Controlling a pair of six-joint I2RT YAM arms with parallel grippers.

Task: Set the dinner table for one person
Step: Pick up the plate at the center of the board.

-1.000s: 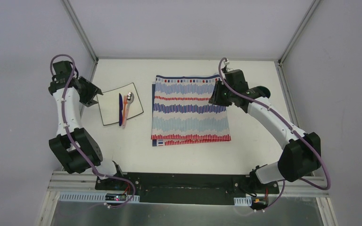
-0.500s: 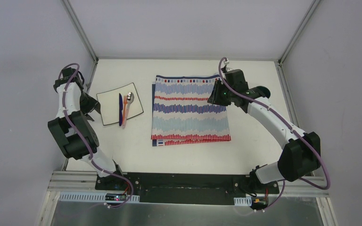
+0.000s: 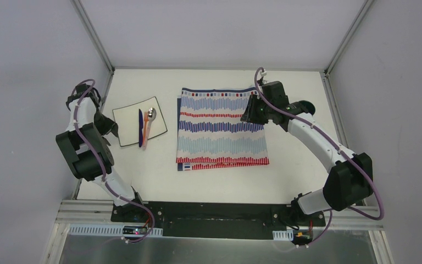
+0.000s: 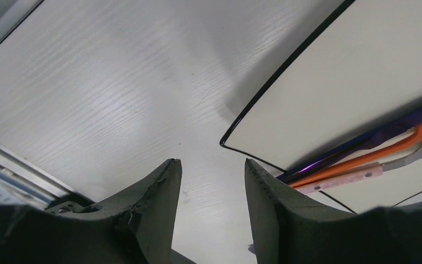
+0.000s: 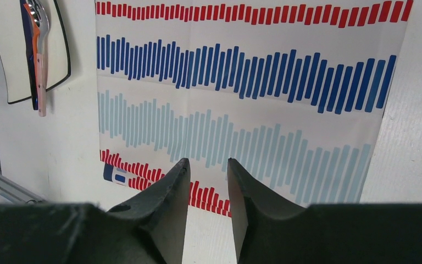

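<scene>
Looking down from above, the dinner table (image 3: 299, 93) is the big white top that fills the middle of the frame, with grey rails along its sides. A striped red, blue and white cloth (image 3: 222, 129) lies flat near the centre. To its left, apart from it, sits a white square plate (image 3: 126, 125) with a dark rim. A blue knife (image 3: 140, 127), an orange fork (image 3: 145, 130) and a metal spoon (image 3: 151, 113) lie side by side on the plate's right half. The left gripper (image 3: 110, 126) is at the plate's left edge. The right gripper (image 3: 247, 114) is over the cloth's right edge, towards its upper corner. From the left wrist, the two dark fingers sit at the bottom of the frame, jaws apart, with only bare tabletop between them. A corner of the plate is just beyond them at centre right, and the knife and fork handles stick out past its rim by the right finger's tip. From the right wrist, the jaws are likewise apart and hold nothing. The cloth's stripes fill the frame above them, and the plate with its cutlery shows in the upper left corner.
</scene>
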